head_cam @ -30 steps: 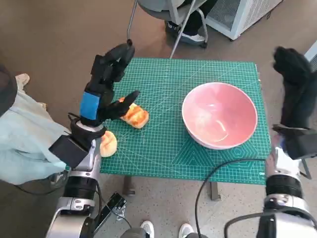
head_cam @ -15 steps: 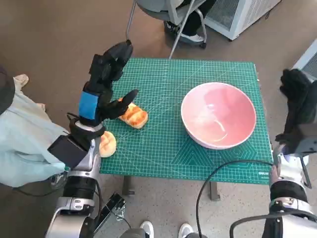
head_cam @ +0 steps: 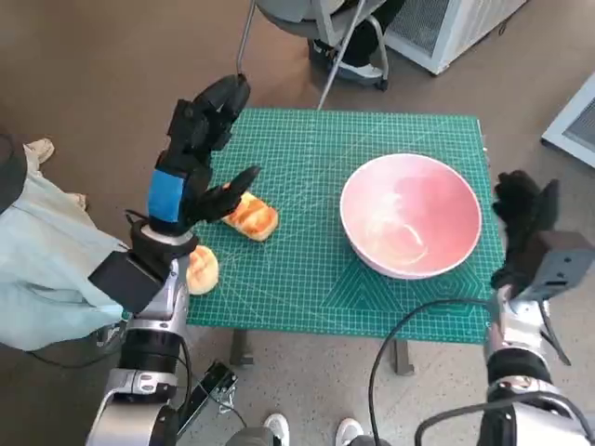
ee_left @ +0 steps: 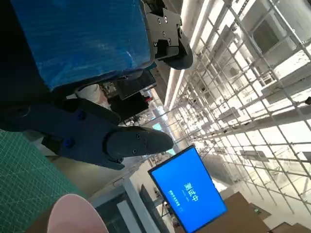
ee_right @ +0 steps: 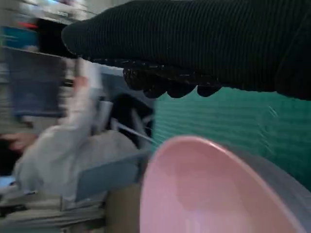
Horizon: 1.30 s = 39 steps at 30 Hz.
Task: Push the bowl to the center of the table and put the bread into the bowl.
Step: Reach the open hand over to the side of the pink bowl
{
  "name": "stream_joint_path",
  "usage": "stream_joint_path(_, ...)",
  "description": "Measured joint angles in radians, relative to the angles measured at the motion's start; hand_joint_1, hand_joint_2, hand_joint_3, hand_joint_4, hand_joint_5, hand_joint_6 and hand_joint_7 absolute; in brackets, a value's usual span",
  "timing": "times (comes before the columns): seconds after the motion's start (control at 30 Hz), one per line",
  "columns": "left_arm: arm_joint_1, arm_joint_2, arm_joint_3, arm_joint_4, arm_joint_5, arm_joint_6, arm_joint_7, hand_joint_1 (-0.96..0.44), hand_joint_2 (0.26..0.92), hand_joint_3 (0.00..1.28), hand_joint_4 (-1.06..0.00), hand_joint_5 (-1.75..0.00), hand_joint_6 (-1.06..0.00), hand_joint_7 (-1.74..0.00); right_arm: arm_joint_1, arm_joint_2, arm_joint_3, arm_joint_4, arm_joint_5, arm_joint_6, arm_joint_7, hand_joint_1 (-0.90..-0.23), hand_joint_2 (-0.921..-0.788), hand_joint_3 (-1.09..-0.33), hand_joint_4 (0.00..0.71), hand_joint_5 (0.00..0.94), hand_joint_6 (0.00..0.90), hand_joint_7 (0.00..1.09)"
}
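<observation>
The pink bowl [head_cam: 411,215] sits on the right half of the bench [head_cam: 307,279], on a green cutting mat [head_cam: 316,158] that covers the top; its rim lies close to the mat's right edge, and nothing is inside it; a browned bread roll [head_cam: 251,217] lies on the mat's left part, well apart from the bowl, and a second, paler bun [head_cam: 201,268] rests at the bench's left edge near the front corner; the left hand [head_cam: 197,153] is raised above the bench's left side with its fingers [head_cam: 221,104] spread and holding nothing, the thumb reaching toward the browned roll without plainly touching it; the right hand [head_cam: 522,216], in its black glove, stands just beside the bowl's right side, off the bench's right edge, fingers apart and empty; whether it touches the bowl's wall I cannot tell; the right wrist view shows the bowl's rim close under the glove, with a blurred person in pale clothes [ee_right: 73,145] beyond; a chair's base [head_cam: 344,46] stands behind the bench.
</observation>
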<state>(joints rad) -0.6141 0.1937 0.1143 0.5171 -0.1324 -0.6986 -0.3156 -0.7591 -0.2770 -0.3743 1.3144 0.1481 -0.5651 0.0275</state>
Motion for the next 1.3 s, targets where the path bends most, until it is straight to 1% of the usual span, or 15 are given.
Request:
stream_joint_path(0.03,0.002,0.000,0.000,-0.003,-0.001,0.001,0.000,-0.46,0.921,0.28,-0.34,0.00,-0.12,-0.59,0.000,0.005,-0.008,0.000,0.007,0.005,0.006,-0.544,-0.921,-0.939,0.320,0.010,0.171,0.46)
stream_joint_path(0.2,0.005,0.000,0.001,-0.013,-0.002,0.007,-0.001,-0.45,0.921,0.28,-0.34,0.00,-0.12,-0.59,0.000,0.011,-0.027,0.000,0.011,0.014,0.020,-0.538,-0.921,-0.944,0.320,0.009,0.180,0.47)
stream_joint_path(0.27,0.012,0.004,0.003,-0.023,-0.003,0.009,-0.001,-0.45,0.921,0.28,-0.34,0.00,-0.12,-0.59,-0.012,0.030,-0.080,-0.001,0.069,0.038,0.049,-0.529,-0.921,-0.950,0.320,0.008,0.188,0.47)
stream_joint_path(0.3,0.017,0.006,0.005,-0.030,-0.003,0.010,-0.001,-0.45,0.921,0.28,-0.34,0.00,-0.12,-0.58,-0.021,0.047,-0.120,-0.001,0.114,0.055,0.065,-0.524,-0.921,-0.952,0.321,0.008,0.196,0.48)
stream_joint_path(0.33,0.022,0.008,0.006,-0.034,-0.003,0.010,-0.001,-0.45,0.921,0.28,-0.34,0.00,-0.12,-0.58,-0.029,0.064,-0.149,0.000,0.154,0.071,0.079,-0.523,-0.921,-0.953,0.322,0.009,0.200,0.48)
stream_joint_path(0.37,0.027,0.008,0.006,-0.038,-0.003,0.012,-0.001,-0.45,0.921,0.28,-0.34,0.00,-0.12,-0.58,-0.034,0.077,-0.171,0.000,0.177,0.082,0.088,-0.521,-0.921,-0.954,0.324,0.009,0.207,0.48)
stream_joint_path(0.4,0.031,0.008,0.005,-0.042,-0.003,0.014,-0.001,-0.45,0.921,0.28,-0.34,0.00,-0.12,-0.58,-0.038,0.091,-0.186,0.001,0.195,0.091,0.094,-0.520,-0.921,-0.955,0.329,0.012,0.215,0.49)
stream_joint_path(0.5,0.043,0.008,0.004,-0.059,-0.002,0.023,-0.002,-0.45,0.921,0.28,-0.34,0.00,-0.13,-0.57,-0.051,0.124,-0.217,0.004,0.223,0.110,0.098,-0.522,-0.921,-0.947,0.350,0.020,0.248,0.50)
stream_joint_path(0.63,0.056,0.010,0.005,-0.073,-0.002,0.033,-0.003,-0.45,0.921,0.28,-0.34,0.00,-0.13,-0.57,-0.070,0.148,-0.244,0.008,0.246,0.129,0.098,-0.524,-0.921,-0.940,0.358,0.021,0.274,0.51)
stream_joint_path(0.77,0.072,0.020,0.009,-0.090,-0.004,0.042,-0.005,-0.45,0.921,0.28,-0.34,0.00,-0.15,-0.53,-0.093,0.162,-0.260,0.008,0.252,0.141,0.098,-0.530,-0.921,-0.932,0.356,0.017,0.290,0.52)
stream_joint_path(0.87,0.078,0.025,0.010,-0.100,-0.009,0.048,-0.010,-0.45,0.921,0.27,-0.34,0.00,-0.15,-0.52,-0.109,0.173,-0.273,0.008,0.260,0.146,0.099,-0.532,-0.921,-0.924,0.340,0.006,0.281,0.51)
stream_joint_path(1.07,0.089,0.034,0.016,-0.113,-0.026,0.060,-0.012,-0.44,0.921,0.27,-0.34,0.00,-0.17,-0.50,-0.136,0.196,-0.285,0.008,0.272,0.151,0.103,-0.518,-0.921,-0.920,0.306,0.001,0.241,0.50)
stream_joint_path(1.23,0.097,0.035,0.017,-0.126,-0.027,0.066,-0.012,-0.43,0.921,0.27,-0.34,0.00,-0.17,-0.48,-0.153,0.213,-0.292,0.008,0.282,0.159,0.111,-0.500,-0.921,-0.915,0.305,0.002,0.229,0.51)
stream_joint_path(1.3,0.104,0.035,0.017,-0.132,-0.027,0.065,-0.011,-0.43,0.921,0.27,-0.34,0.00,-0.18,-0.48,-0.159,0.218,-0.295,0.008,0.286,0.164,0.111,-0.494,-0.921,-0.913,0.314,0.007,0.238,0.51)
